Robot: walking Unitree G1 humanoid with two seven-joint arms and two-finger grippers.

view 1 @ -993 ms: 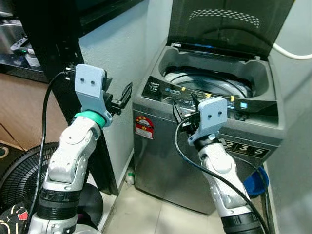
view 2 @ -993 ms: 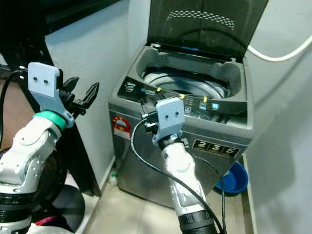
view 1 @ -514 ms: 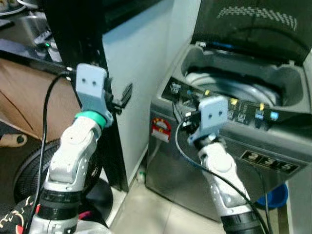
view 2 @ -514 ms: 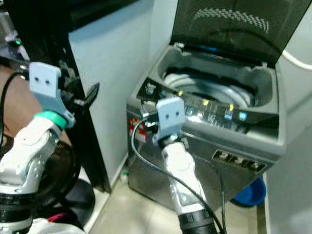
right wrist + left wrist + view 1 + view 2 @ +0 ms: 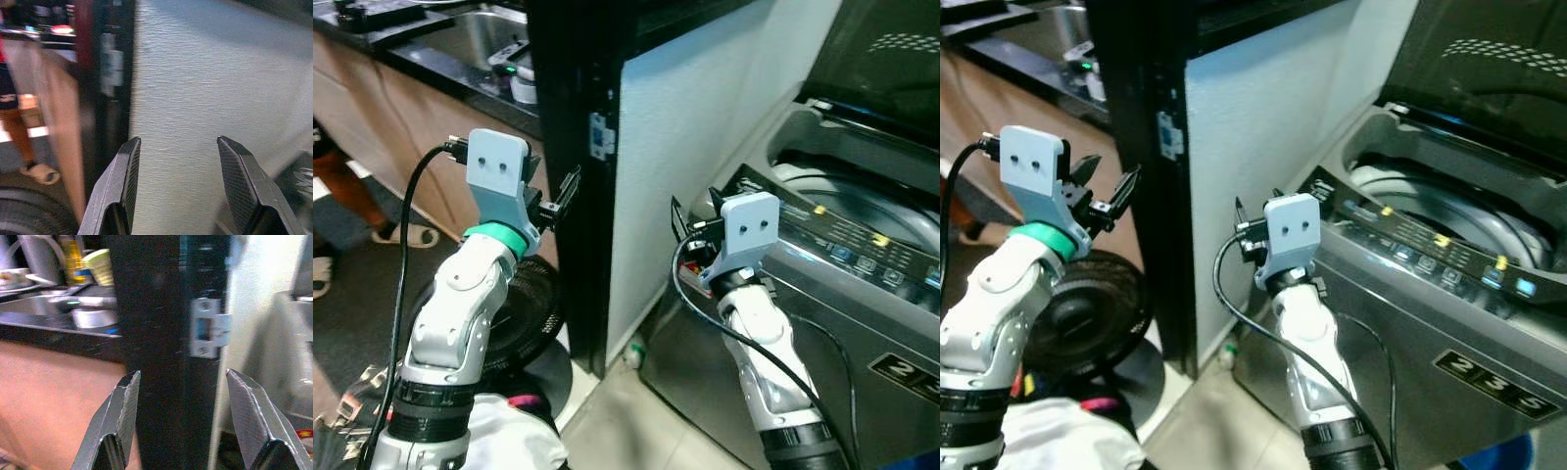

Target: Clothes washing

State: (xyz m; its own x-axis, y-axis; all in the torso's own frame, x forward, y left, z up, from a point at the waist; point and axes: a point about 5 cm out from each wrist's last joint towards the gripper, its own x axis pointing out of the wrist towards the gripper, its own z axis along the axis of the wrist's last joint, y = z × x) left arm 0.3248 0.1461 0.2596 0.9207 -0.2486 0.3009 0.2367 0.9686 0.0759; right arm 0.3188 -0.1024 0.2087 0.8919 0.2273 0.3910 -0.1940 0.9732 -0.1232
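The grey top-loading washing machine (image 5: 803, 323) stands at the right with its dark lid (image 5: 891, 59) raised and the steel drum (image 5: 1449, 211) showing. My right gripper (image 5: 693, 208) is held up open and empty just left of the washer's control panel (image 5: 847, 245), facing the white wall panel (image 5: 205, 73). My left gripper (image 5: 1107, 176) is raised further left, open and empty, pointing at a black door post (image 5: 161, 333). A white cloth (image 5: 514, 441) lies low in front of me by my left arm.
The black door post (image 5: 573, 147) and white wall panel (image 5: 705, 137) stand between the washer and a dark kitchen counter with a sink (image 5: 460, 49). A black floor fan (image 5: 524, 308) sits beside the post. A person's sandalled foot (image 5: 401, 235) is at the left.
The whole picture has swung leftward: the washer now sits at the right edge, and the counter, sink and a person's foot have come into view. Both arms keep their raised pose.
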